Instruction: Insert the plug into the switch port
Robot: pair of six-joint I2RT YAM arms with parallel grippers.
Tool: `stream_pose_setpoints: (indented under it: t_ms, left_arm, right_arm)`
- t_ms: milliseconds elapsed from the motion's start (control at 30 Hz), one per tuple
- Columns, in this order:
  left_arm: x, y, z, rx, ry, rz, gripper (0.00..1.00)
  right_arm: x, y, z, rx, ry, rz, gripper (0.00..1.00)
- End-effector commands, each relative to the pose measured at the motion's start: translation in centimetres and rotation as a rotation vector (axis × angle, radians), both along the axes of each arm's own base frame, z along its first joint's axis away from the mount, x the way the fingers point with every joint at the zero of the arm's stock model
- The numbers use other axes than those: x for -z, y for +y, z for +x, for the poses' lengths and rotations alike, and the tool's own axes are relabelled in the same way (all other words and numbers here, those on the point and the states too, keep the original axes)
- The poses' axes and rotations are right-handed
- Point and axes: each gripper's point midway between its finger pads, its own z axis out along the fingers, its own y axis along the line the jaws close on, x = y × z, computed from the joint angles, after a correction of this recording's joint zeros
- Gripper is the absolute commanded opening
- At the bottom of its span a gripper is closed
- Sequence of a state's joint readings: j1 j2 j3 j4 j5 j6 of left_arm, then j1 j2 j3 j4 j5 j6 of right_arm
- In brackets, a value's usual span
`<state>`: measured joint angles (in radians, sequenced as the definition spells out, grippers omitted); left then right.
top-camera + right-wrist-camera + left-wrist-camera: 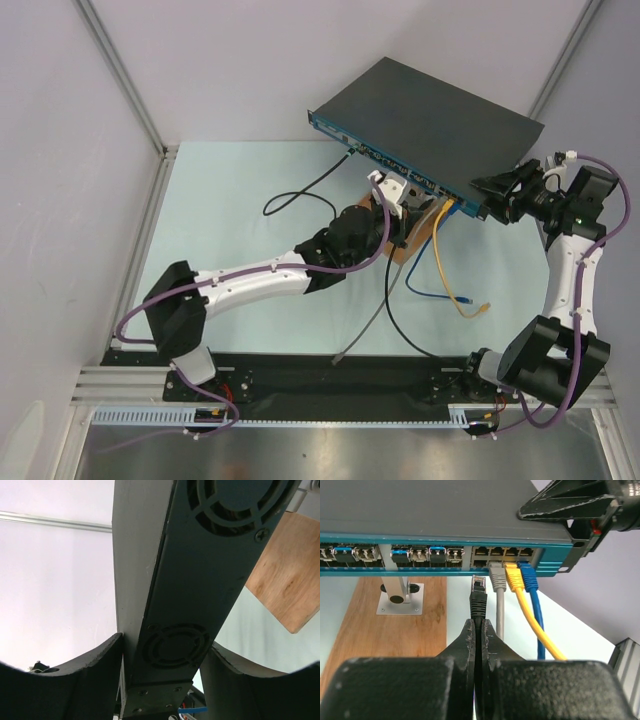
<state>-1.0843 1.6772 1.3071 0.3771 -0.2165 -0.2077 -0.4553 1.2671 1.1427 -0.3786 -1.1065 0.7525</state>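
– What's crowding you?
– My left tool (480, 630) is pinching the black plug (478, 587), just short of the switch (445, 510). A grey cable (498, 605), yellow cable (520, 600) and blue cable (534, 605) are sitting plugged in rightward. My right tool (165, 642) is straddling the switch; whether it is squeezing, I cannot tell.

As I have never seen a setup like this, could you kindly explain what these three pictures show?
The left arm and right arm are robots bolted at a table's edge. One picture looks down from above; the others come from a camera on each wrist. A dark network switch sits raised above a wooden board, with a grey cable, a yellow cable and a blue cable plugged into its front. The left claw is shut on a black plug, its tip just short of the ports. The right claw straddles the switch's end; whether it grips yet is unclear.
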Motion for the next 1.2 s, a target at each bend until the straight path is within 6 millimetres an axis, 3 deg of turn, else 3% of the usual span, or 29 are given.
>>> stream_pose_setpoints:
  t_ms: [0, 267, 567, 833, 1167]
  left_arm:
    - [-2.5, 0.0, 1.0, -0.037, -0.038, -0.066, 0.00]
    - [-2.0, -0.7, 1.5, -0.033, -0.025, -0.060, 0.00]
    - [-3.0, -0.8, 1.6, -0.031, -0.043, -0.071, 0.00]
    - [-4.2, -0.7, 1.3, -0.018, -0.064, -0.080, 0.01]
    - [-4.1, -1.5, 1.0, 0.020, -0.064, -0.091, 0.00]
  right_arm:
    - [-0.8, 0.3, 0.4, -0.016, -0.070, -0.038, 0.52]
    - [-0.7, 0.6, 0.4, -0.026, -0.068, -0.031, 0.27]
    - [-0.5, 0.9, 0.2, -0.041, -0.068, -0.033, 0.01]
    - [-0.6, 1.0, 0.5, -0.043, -0.072, -0.037, 0.00]
    - [-0.8, 1.4, 0.6, -0.056, -0.081, -0.035, 0.00]
